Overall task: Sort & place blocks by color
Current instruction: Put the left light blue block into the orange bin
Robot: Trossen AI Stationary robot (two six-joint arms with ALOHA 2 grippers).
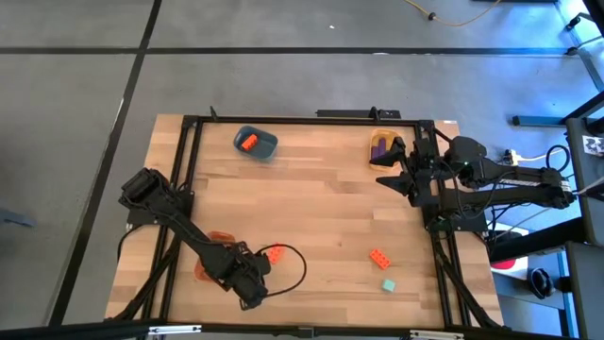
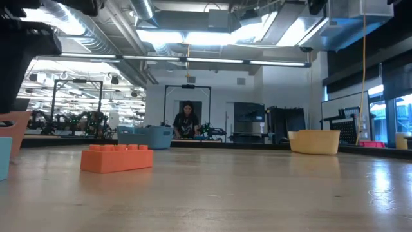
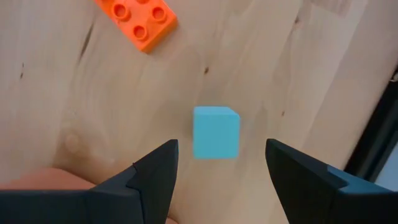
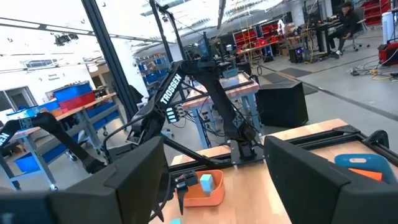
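Hovering left gripper [image 1: 253, 283]: just beside the orange bowl [image 1: 215, 247], on the side away from the counter's left edge, over bare wood.
Left fingers [image 3: 155, 174]: spread wide, holding nothing.
Teal block [image 3: 216, 132]: in the gap between the left fingers, clear of both. The right wrist view shows it outside the orange bowl. It rests on the counter [image 1: 321, 208].
Nearest orange block [image 1: 276, 253]: on the counter just beside the orange bowl, close to the left gripper.
Second orange block [image 1: 379, 257]: well apart from the orange bowl, toward the right side.
Second teal block [image 1: 388, 284]: just beside that second orange block.
Blue bowl [image 1: 262, 149]: far from the orange bowl, at the back edge, with an orange block in it.
Yellow bowl [image 1: 388, 133]: at the back right, farthest from the orange bowl, with a purple block [image 1: 379, 147] inside.
Right gripper [image 1: 394, 178]: near the yellow bowl, well apart from the orange bowl.
Right fingers [image 4: 134, 174]: spread, empty.
Person [image 2: 187, 119]: in the room beyond the counter.
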